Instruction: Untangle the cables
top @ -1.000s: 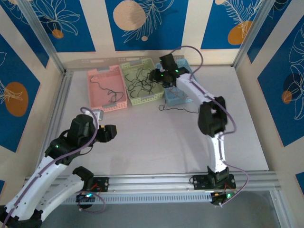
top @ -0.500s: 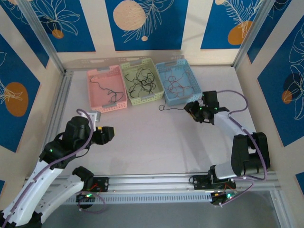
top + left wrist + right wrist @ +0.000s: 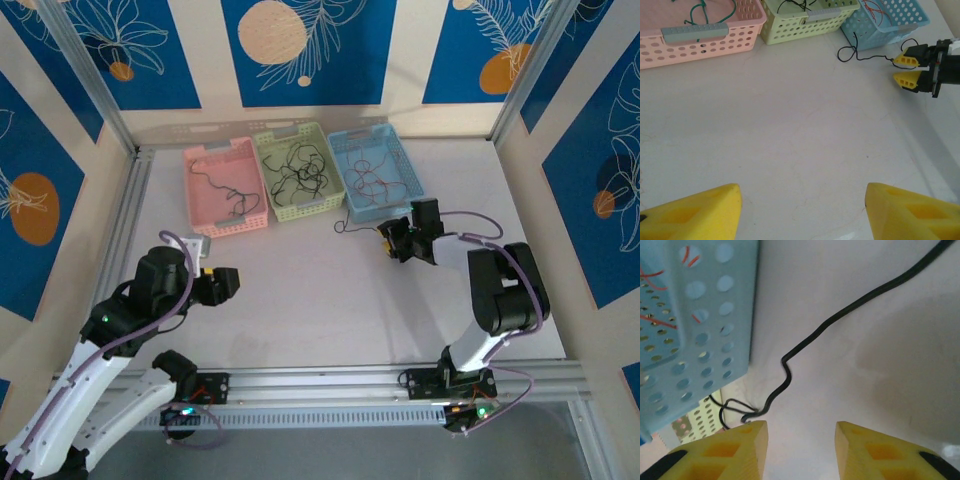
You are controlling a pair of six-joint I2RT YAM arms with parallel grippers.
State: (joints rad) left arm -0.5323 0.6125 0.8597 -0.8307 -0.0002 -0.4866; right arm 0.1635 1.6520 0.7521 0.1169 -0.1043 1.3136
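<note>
Baskets (image 3: 715, 45) and a stray black cable (image 3: 866, 297) bound the open tabletop (image 3: 320, 290)

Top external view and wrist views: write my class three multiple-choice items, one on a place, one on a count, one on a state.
1. Where is the loose black cable? A on the wall; B on the table before the blue basket; C under the table.
2. How many baskets? A two; B five; C three.
3. The left claw is: A open, empty; B shut on a cable; C gripping a basket.
Key: B, it lies on bare tabletop; C, pink basket, green basket, blue one; A, wide gap, nothing in it.
</note>
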